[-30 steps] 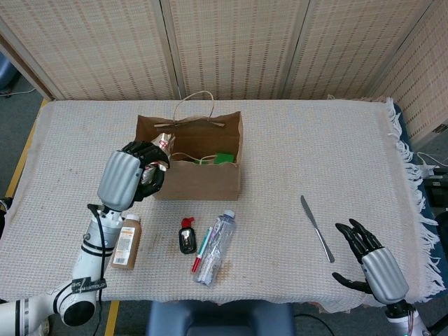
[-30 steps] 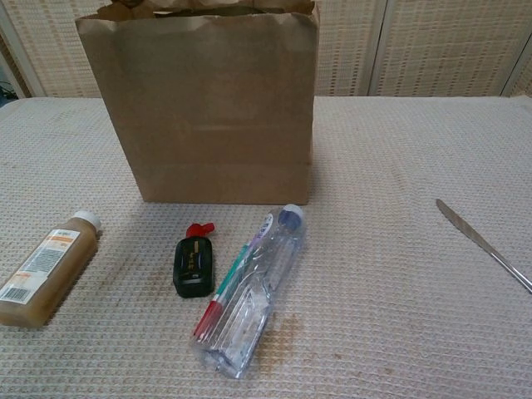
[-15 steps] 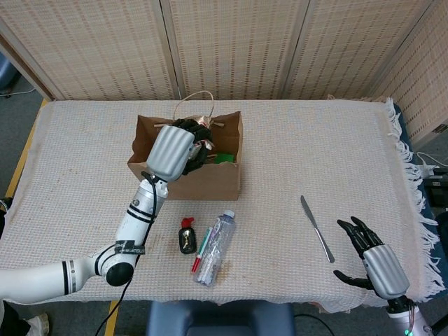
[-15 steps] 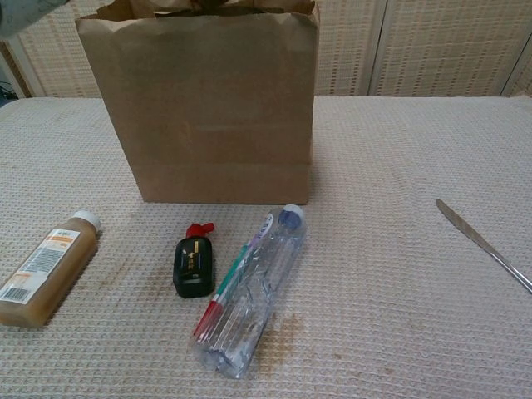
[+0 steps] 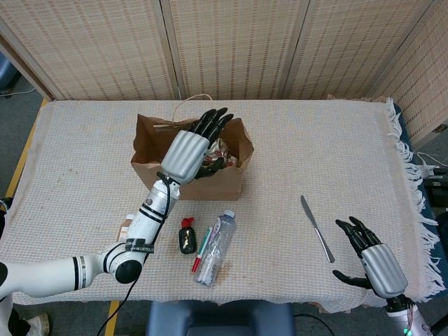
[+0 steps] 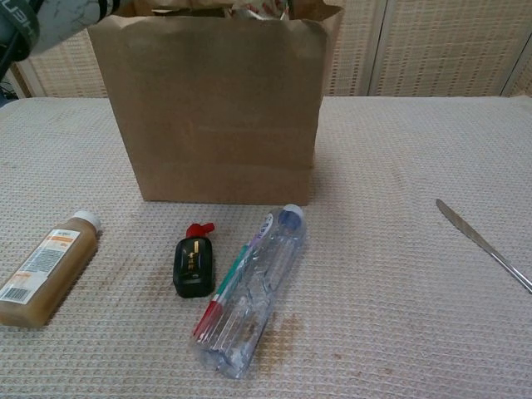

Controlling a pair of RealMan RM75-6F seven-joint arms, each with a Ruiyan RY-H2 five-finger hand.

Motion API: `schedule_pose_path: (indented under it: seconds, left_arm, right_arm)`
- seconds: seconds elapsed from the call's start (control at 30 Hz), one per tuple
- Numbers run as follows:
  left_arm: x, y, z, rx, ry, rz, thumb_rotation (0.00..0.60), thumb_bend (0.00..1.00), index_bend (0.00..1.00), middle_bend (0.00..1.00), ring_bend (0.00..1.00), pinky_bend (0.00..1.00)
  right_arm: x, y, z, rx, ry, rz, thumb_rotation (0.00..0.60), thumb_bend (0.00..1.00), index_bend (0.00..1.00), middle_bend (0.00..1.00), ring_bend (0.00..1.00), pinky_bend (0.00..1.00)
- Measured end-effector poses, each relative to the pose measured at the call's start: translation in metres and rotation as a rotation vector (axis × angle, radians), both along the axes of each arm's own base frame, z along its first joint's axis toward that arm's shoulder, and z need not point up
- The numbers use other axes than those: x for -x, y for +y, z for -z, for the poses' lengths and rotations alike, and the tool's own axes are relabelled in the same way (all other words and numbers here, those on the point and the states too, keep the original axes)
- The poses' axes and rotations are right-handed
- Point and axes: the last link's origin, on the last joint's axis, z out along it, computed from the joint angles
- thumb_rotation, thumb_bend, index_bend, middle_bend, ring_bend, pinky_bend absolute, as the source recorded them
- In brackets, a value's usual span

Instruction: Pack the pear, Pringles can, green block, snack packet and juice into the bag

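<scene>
1. Looking down from the head view, my left hand (image 5: 187, 150) covers most of the bag (image 5: 210, 183) mouth, so I can only make out a crinkled corner of the snack packet (image 5: 222, 149) beside it; what else lies inside is hidden.
2. The juice (image 6: 46, 265) is almost wholly behind my left forearm from above; the chest view shows it lying on the table (image 5: 336, 150), left of the bag.
3. I count one ink bottle (image 6: 192, 261), one pen (image 6: 234, 277), one water bottle (image 6: 253, 293), one knife (image 5: 316, 228).
4. My left hand hovers over the bag, fingers stretched out and apart, holding nothing, the packet just under it.
5. My right hand (image 5: 369, 257) hangs spread and empty near the table's right front corner.
</scene>
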Motion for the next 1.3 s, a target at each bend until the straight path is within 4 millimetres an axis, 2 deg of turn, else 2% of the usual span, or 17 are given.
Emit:
schedule_pose_path:
  seconds: [0.23, 0.43, 0.53, 0.63, 0.8, 0.97, 1.03, 1.17, 1.3]
  left_arm:
    - [0.006, -0.011, -0.011, -0.005, -0.049, 0.005, 0.6, 0.37, 0.01, 0.0, 0.03, 0.22]
    - [0.034, -0.021, -0.03, -0.042, -0.052, -0.02, 0.6, 0.37, 0.04, 0.02, 0.07, 0.25]
    - [0.058, -0.028, -0.043, -0.068, -0.023, -0.036, 0.6, 0.38, 0.05, 0.02, 0.08, 0.26]
    - [0.092, -0.039, -0.056, -0.086, 0.017, -0.06, 0.6, 0.38, 0.06, 0.02, 0.08, 0.26]
    - [0.155, -0.065, -0.079, -0.104, 0.078, -0.103, 0.6, 0.38, 0.06, 0.02, 0.08, 0.26]
    - [0.213, -0.098, -0.089, -0.081, 0.105, -0.151, 0.6, 0.38, 0.07, 0.02, 0.08, 0.26]
    - [0.234, -0.108, -0.091, -0.078, 0.149, -0.153, 0.6, 0.38, 0.07, 0.02, 0.08, 0.26]
    - [0.266, -0.116, -0.095, -0.112, 0.277, -0.118, 0.6, 0.38, 0.05, 0.01, 0.06, 0.23]
    - [0.299, -0.121, -0.098, -0.149, 0.487, -0.019, 0.6, 0.38, 0.0, 0.0, 0.01, 0.15]
  right_arm:
    - [0.001, 0.0, 0.0, 0.0, 0.005, -0.003, 0.6, 0.01, 0.0, 0.12, 0.02, 0.19]
    - [0.0, 0.002, 0.0, -0.002, 0.008, -0.012, 0.6, 0.01, 0.01, 0.12, 0.02, 0.19]
    - [0.0, 0.003, 0.0, -0.002, 0.009, -0.015, 0.6, 0.01, 0.01, 0.12, 0.02, 0.19]
    - [0.0, 0.003, 0.0, -0.003, 0.003, -0.014, 0.6, 0.01, 0.02, 0.12, 0.02, 0.19]
    - [-0.001, 0.003, 0.001, -0.003, 0.005, -0.014, 0.6, 0.01, 0.02, 0.12, 0.02, 0.19]
    - [-0.001, 0.003, 0.002, -0.004, 0.008, -0.015, 0.6, 0.01, 0.02, 0.12, 0.02, 0.19]
    - [-0.001, 0.003, 0.002, -0.006, 0.009, -0.013, 0.6, 0.01, 0.02, 0.12, 0.02, 0.19]
    - [-0.001, 0.003, 0.003, -0.008, 0.007, -0.01, 0.6, 0.01, 0.02, 0.12, 0.02, 0.19]
    - [-0.002, 0.003, 0.003, -0.002, 0.007, -0.013, 0.6, 0.01, 0.02, 0.12, 0.02, 0.19]
